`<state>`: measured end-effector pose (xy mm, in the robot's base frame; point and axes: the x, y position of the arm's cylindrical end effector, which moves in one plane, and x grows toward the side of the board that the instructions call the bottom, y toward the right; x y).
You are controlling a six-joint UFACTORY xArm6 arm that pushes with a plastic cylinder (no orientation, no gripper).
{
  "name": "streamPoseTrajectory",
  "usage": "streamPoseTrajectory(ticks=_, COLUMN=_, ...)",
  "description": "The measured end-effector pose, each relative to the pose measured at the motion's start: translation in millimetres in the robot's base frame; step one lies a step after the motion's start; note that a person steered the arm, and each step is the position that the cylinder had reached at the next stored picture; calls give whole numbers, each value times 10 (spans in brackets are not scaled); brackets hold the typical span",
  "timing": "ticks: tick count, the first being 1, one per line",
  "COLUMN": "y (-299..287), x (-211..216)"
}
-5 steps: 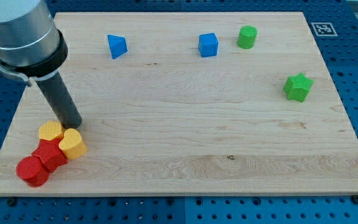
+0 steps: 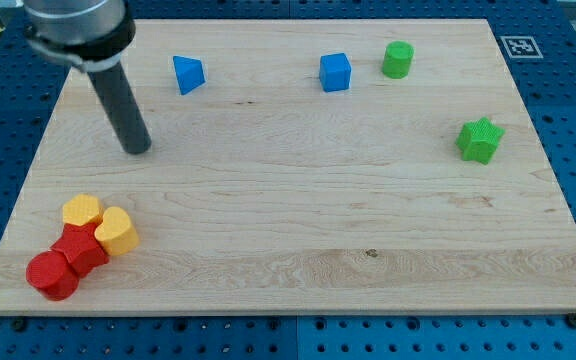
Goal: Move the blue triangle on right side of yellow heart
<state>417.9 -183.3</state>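
The blue triangle (image 2: 188,74) lies near the board's top left. The yellow heart (image 2: 118,231) sits at the bottom left, touching a second yellow block (image 2: 81,211) and one red block (image 2: 81,250) (image 2: 51,275). My tip (image 2: 139,149) rests on the board below and left of the blue triangle, well above the yellow heart, touching no block.
A blue cube (image 2: 335,72) and a green cylinder (image 2: 398,60) stand at the top, right of centre. A green star (image 2: 480,139) is at the right. The wooden board (image 2: 298,230) lies on a blue pegboard table.
My tip has moved up and slightly right, away from the yellow and red cluster toward the blue triangle. No block has moved.
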Motion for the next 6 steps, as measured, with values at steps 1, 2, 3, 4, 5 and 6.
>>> streamPoseTrajectory(ticks=1, y=-35, x=-377)
streamPoseTrajectory(ticks=2, y=-55, x=-717)
streamPoseTrajectory(ticks=3, y=-44, x=-1170)
streamPoseTrajectory(ticks=4, y=381, x=-1320)
streamPoseTrajectory(ticks=5, y=854, x=-1054)
streamPoseTrajectory(ticks=6, y=904, x=-933)
